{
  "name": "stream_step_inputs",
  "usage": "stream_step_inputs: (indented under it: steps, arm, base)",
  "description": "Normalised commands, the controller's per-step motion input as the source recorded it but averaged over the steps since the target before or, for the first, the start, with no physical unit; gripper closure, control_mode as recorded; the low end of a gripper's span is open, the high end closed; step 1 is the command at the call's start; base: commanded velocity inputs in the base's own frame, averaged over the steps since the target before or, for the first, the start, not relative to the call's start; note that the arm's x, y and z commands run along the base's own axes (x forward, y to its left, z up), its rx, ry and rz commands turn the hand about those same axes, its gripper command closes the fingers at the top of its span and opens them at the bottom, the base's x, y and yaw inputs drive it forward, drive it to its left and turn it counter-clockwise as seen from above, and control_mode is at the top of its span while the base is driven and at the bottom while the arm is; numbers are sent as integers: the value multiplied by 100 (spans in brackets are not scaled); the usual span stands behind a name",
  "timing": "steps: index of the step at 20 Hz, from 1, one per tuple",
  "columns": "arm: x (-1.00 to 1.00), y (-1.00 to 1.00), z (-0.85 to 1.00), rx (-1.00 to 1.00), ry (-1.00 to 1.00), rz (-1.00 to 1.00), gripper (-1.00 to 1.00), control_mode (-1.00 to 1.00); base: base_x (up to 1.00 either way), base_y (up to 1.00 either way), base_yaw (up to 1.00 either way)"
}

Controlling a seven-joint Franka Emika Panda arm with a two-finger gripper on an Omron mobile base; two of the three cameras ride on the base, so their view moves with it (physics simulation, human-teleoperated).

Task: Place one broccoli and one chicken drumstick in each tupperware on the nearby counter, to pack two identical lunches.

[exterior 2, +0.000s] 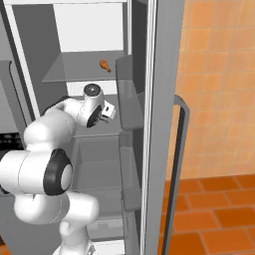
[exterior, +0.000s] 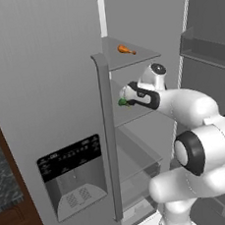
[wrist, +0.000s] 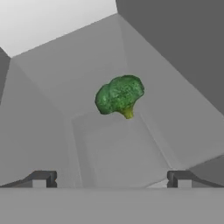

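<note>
Now the wide-open tool (wrist: 111, 179) should advance squarely, straddling the bumpy green broccoli floret (wrist: 119, 95) on the grey fridge shelf (wrist: 109, 153) before closing

I'm working in a kitchen. An open grey fridge (exterior: 57, 91) with a door dispenser (exterior: 72, 176) faces me, beside orange wall tiles (exterior 2: 214, 89) and a dark marbled counter (exterior: 3, 176).
</note>
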Motion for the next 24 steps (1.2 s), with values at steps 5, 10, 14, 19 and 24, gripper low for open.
stream_step_inputs:
  steps: [5, 10, 14, 19, 24]
  arm:
    - [31, 0, -8, 0, 5, -1, -100, -100]
    - [37, 0, -18, 0, 0, -2, -100, -100]
    - [23, 0, -35, 0, 0, 0, -100, -100]
    - [34, 0, -25, 0, 0, 0, -100, -100]
    - [32, 3, -1, 0, 3, 0, -100, -100]
  base:
    - [0, 0, 0]
    - [0, 0, 0]
    - [0, 0, 0]
    - [0, 0, 0]
    - [0, 0, 0]
